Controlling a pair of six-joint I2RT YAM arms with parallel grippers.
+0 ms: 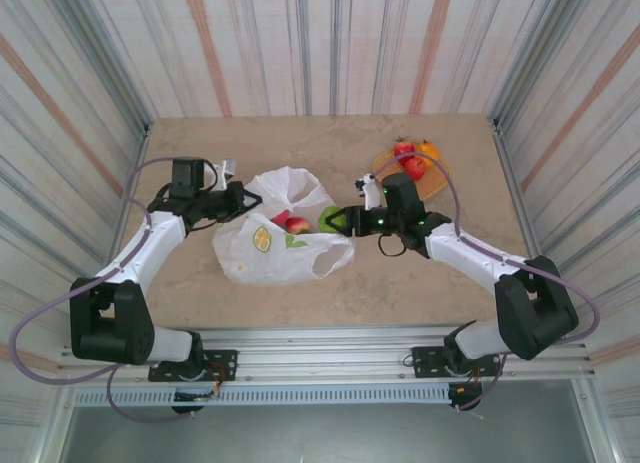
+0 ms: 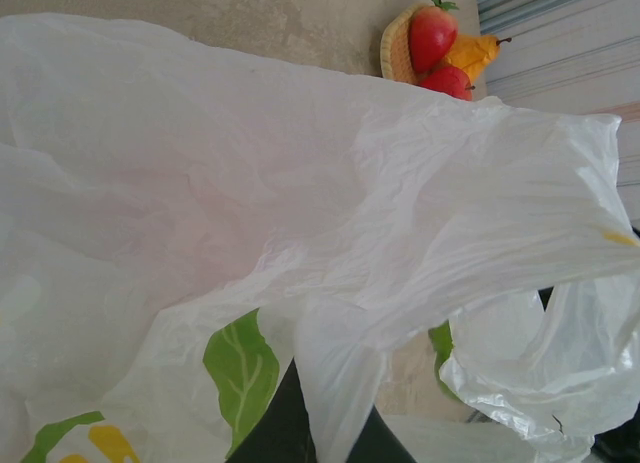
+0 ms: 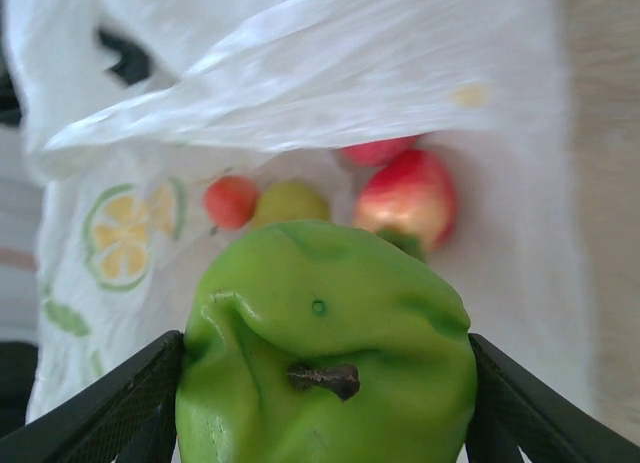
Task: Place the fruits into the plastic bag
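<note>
Top external, bag: we find the thin, crinkly, white translucent plastic bag [image 1: 262, 255], printed with lemon slices and green leaves, lying mid-way across the mottled beige table [image 1: 400, 283], its mouth turned toward the right arm.
Top external, left arm: the left gripper [image 1: 236, 199] sits at the bag's far-left edge, where the film stands raised.
Top external, right arm: the right gripper [image 1: 340, 221] carries a glossy green toy apple [image 1: 329, 220] at the bag's mouth, just beside the film.
Top external, tray: a tan woven tray [image 1: 437, 183] at the far right holds a red strawberry-like fruit [image 1: 403, 149], an orange fruit [image 1: 428, 150] and a red apple [image 1: 414, 168].
Left wrist, jaws: a fold of film runs down between the dark fingers [image 2: 275, 428]; we judge them closed on the bag.
Left wrist, material: the film is finely wrinkled, and a faint pink blush shows through it.
Right wrist, jaws: the black ribbed fingers [image 3: 110, 413] press both sides of the green apple, gripping it. Its skin is dented around a brown stem and looks soft.
Right wrist, contents: inside the bag lie a red-and-yellow apple [image 3: 410, 198], a small red fruit [image 3: 232, 201], a yellow-green fruit [image 3: 290, 201] and part of another red one [image 3: 378, 149].
Progress: we judge four fruits bagged, one in hand at the mouth and not yet released, and three left on the tray.
</note>
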